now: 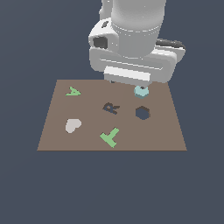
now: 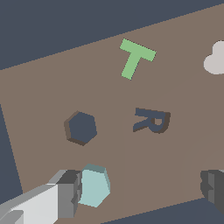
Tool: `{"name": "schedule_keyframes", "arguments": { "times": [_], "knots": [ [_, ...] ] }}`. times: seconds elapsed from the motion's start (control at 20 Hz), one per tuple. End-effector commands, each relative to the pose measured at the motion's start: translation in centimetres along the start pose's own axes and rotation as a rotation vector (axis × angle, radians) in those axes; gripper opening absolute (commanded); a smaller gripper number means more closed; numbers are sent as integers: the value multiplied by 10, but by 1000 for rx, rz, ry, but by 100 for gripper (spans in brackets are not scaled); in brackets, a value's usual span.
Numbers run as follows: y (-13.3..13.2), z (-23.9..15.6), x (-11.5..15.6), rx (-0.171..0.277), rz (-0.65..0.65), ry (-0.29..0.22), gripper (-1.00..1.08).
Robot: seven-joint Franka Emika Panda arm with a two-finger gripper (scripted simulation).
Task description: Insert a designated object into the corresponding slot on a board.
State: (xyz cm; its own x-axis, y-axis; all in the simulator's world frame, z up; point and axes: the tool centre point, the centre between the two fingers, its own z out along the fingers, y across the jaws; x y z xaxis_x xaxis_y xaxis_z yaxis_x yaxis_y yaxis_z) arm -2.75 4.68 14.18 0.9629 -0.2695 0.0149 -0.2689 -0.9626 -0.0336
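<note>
The teal block (image 2: pixel 94 185) lies on the board (image 1: pixel 52 131), near the far edge and just behind the hexagon slot (image 1: pixel 142 113); it is not yet in the slot. In the wrist view the fingers are spread wide: one finger (image 2: pixel 68 192) stands right against one side of the block, perhaps touching it, and the other finger (image 2: pixel 213 186) is well apart from it. The gripper (image 2: pixel 140 190) therefore does not pinch anything, and its middle is not over the block.

Several things can go wrong from here. Because the block sits at one finger and not in the middle, closing will probably drag or turn it across the board before the second finger arrives. If it turns, its flat sides will not agree with the sides of the slot, and it may stay on the rim, tilted. The fingers may also press on corners and not on flat faces; then the hold is weak and the block can slip out during the lift.

The slot seems only a little larger than the block, so a small error in position can stop the insertion. The R cutout (image 1: pixel 111 107) is near the slot, but its shape does not fit. In the exterior view the arm hides the fingers, so their height above the board cannot be told.
</note>
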Motion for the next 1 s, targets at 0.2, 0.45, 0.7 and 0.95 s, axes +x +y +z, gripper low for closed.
{"name": "schedule_keyframes", "arguments": {
  "times": [0.2, 0.45, 0.7, 0.95],
  "knots": [
    [-8, 23, -22, -10, 186, 0, 100],
    [-17, 42, -38, -18, 342, 0, 100],
    [-27, 59, -51, -25, 476, 0, 100],
    [-37, 73, -59, -31, 583, 0, 100]
  ]
}}
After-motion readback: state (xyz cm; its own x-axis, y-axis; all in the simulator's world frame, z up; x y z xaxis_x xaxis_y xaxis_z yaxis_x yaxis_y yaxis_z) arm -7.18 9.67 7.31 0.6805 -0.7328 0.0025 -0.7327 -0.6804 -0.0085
